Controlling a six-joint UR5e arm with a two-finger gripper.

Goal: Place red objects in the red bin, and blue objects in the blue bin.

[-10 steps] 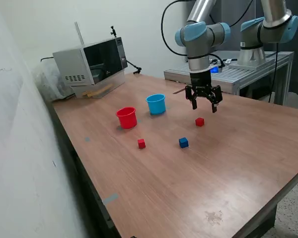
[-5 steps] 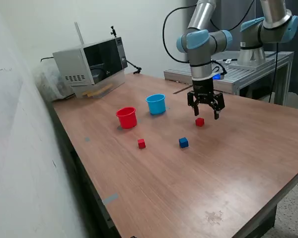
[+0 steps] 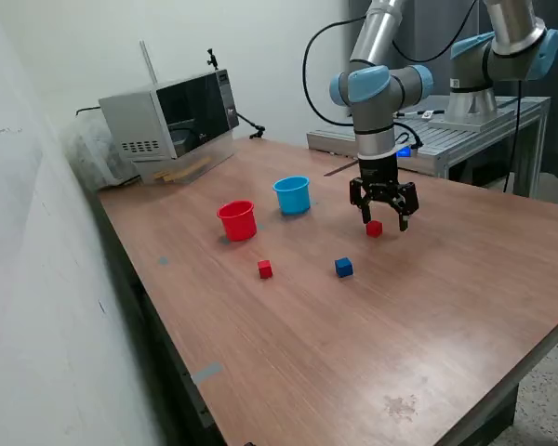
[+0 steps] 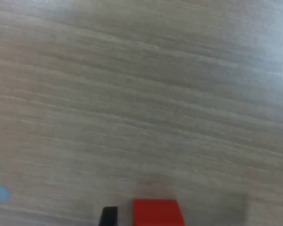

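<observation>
Two spread fingers, jaws released, straddling or nearly straddling a red cube: so stands the gripper point(image 3: 383, 221), low over the table point(image 3: 428, 307) and grasping nothing. Red cube point(image 3: 374, 229) resting on the wood, seen in the exterior view between the fingertips and a little toward that view's left; whether the pads already reach down beside its faces cannot be told from there. Same red cube point(image 4: 158, 212) at the edge of the wrist view, with one dark fingertip point(image 4: 109, 216) just beside it and apart from it by a thin gap of wood.

Step in hand, as judged: the reach for the first red cube, grasp not yet made. Next move calls for a little more descent if any is left, centring on the cube, then closing squarely on two opposite faces, lifting, and carrying toward the exterior view's left to the red cup point(image 3: 237, 221), with release above its rim.

Further out: light blue cup point(image 3: 293, 195) just beside the red cup, toward the exterior view's right of it. Dark blue cube point(image 3: 343, 268) nearer the camera than the gripper, and a second red cube point(image 3: 265, 269) near the red cup; both untouched on the wood. Only one blue cube in sight. Grey microwave point(image 3: 172, 121) at the far corner, well apart from all this
</observation>
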